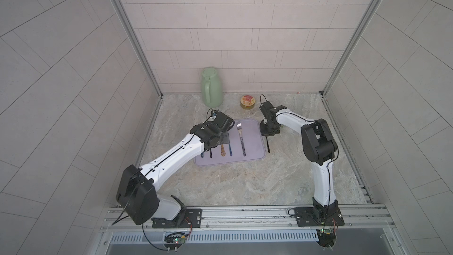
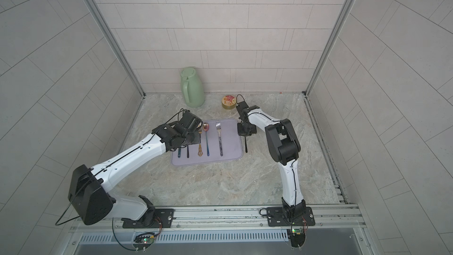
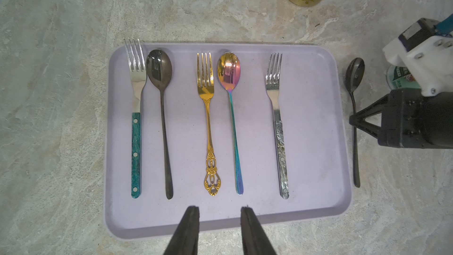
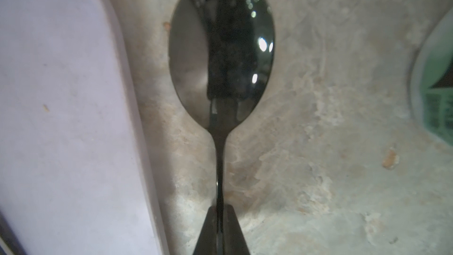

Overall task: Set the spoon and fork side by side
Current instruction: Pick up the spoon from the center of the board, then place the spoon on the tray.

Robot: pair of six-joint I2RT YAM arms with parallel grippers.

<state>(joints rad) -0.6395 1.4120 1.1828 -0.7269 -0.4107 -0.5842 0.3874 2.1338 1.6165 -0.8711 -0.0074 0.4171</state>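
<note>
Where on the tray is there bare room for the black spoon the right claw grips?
Bare strip between the silver fork and the tray rim nearest the right claw. Crowded beyond it: gold fork, rainbow spoon, teal fork, dark spoon.

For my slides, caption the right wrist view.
Close-up: right gripper shut on the handle of the black spoon, just beside the lilac tray.

Grey marbled tabletop (image 1: pixel 245 187) bearing a lilac rectangular tray (image 1: pixel 255 143), sage-green plastic jug (image 1: pixel 212 89), round gold tin (image 1: pixel 247 101) and black metal spoon (image 3: pixel 355 72).
</note>
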